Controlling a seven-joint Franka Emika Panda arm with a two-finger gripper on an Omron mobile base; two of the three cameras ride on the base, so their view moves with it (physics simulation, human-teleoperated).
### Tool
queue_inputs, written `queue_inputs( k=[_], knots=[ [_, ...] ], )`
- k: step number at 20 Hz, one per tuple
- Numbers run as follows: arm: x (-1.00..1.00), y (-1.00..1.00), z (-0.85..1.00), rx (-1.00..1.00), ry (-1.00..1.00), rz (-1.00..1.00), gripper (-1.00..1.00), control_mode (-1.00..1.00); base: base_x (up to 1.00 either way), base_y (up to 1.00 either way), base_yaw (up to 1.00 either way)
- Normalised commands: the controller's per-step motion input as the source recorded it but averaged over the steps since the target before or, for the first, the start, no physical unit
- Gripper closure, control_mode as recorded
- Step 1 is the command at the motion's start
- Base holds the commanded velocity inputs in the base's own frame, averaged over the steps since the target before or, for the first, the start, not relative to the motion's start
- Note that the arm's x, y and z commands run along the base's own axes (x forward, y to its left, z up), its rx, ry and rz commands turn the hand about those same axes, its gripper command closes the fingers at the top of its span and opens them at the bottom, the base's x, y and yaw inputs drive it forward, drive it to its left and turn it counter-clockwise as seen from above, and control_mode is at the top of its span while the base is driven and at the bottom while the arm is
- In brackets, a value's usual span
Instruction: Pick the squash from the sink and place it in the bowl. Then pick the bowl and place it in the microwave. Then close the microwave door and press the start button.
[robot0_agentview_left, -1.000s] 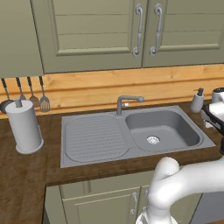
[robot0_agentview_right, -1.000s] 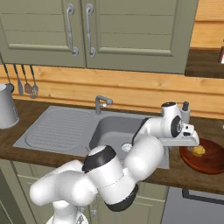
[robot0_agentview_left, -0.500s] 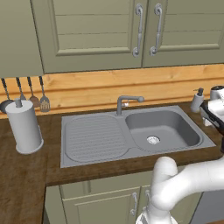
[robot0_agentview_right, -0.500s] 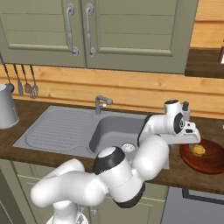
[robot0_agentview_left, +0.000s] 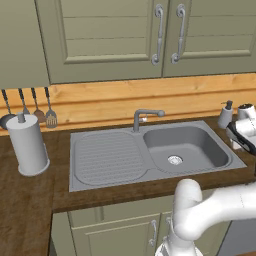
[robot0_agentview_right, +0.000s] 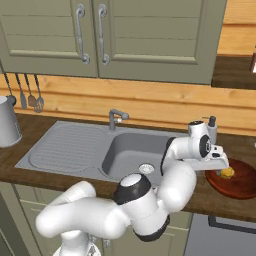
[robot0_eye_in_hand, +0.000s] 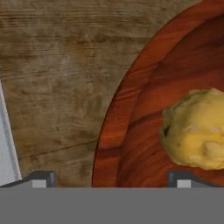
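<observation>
Squash resting inside bowl, off the bowl's centre toward the near left rim as seen in the hand view; same squash visible in the right base view at the bowl's left side. Bowl standing on the wooden table, to the right of the sink, apart from its edge. Sink basin holding no squash; drain and faucet exposed.

Gripper positioned above the bowl's left rim, looking down on it. Jaws apart, holding nothing: one fingertip over bare table, the other over the bowl's inner surface just below the squash. Gripper in the right base view hanging over the bowl's left rim, close above the table.

Soap dispenser standing behind the sink's right corner. Paper-towel roll upright at the left of the drainboard, utensils hanging on the wall behind it. Cabinet doors closed above.
</observation>
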Motion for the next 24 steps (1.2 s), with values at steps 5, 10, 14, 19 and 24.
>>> queue_inputs(
  k=[5,10,14,19,24],
  knots=[
    [0.00,-0.33,-0.25,0.00,0.00,0.04,-1.00,-1.00,0.00,0.00,0.00],
    [0.00,-0.01,-0.18,0.00,0.00,0.01,1.00,-1.00,0.00,0.00,0.00],
    [-0.06,0.00,-0.04,0.00,0.00,0.00,1.00,-1.00,0.00,0.00,0.00],
    [-0.17,0.13,0.00,-0.01,-0.02,0.02,1.00,-1.00,0.00,0.00,0.00],
    [-0.10,0.06,0.00,0.00,-0.04,0.00,1.00,-1.00,0.00,0.00,0.00]
  ],
)
